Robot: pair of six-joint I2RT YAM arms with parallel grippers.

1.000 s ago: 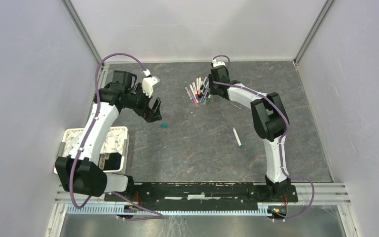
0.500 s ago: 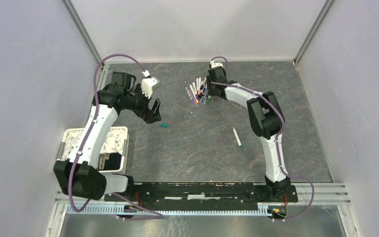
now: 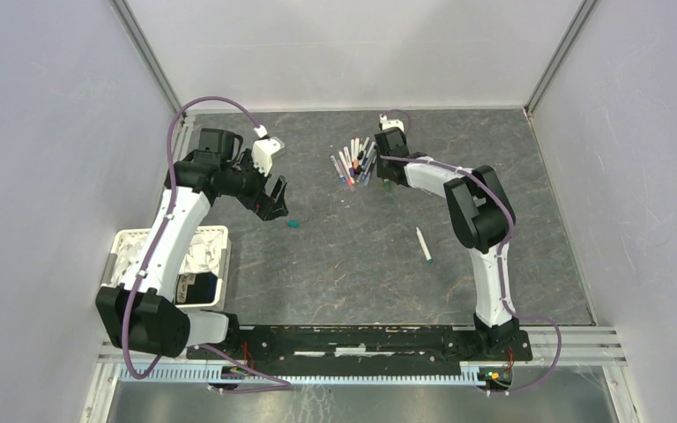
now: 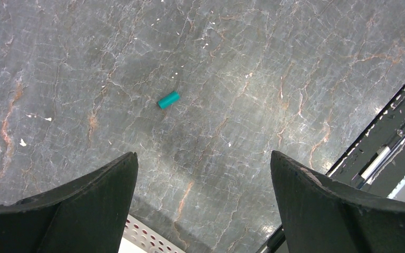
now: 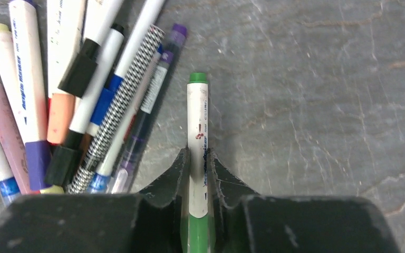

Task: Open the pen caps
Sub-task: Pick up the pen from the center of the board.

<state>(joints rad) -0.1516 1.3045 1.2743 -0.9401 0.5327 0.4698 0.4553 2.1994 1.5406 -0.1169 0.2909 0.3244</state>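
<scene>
Standing near the left near corner of the worktop (image 3: 353, 282), a white bin (image 3: 214, 240) holds pale things that I cannot identify. The left gripper (image 4: 203, 174) hangs over the left half of the worktop with its jaws wide apart and nothing between them. A teal pen cap (image 4: 168, 99) lies alone on the worktop near this gripper, touching nothing. Close to the middle of the far edge lies a heap of pens (image 5: 84, 95), fanned out and touching each other. Just right of the heap, the right gripper (image 5: 198, 158) has its jaws clamped on a green pen (image 5: 197, 116), which has a white barrel and green ends and sits just beside the heap. Further toward the near edge, on the right half, a single white pen (image 3: 423, 245) lies well apart from the others.
</scene>
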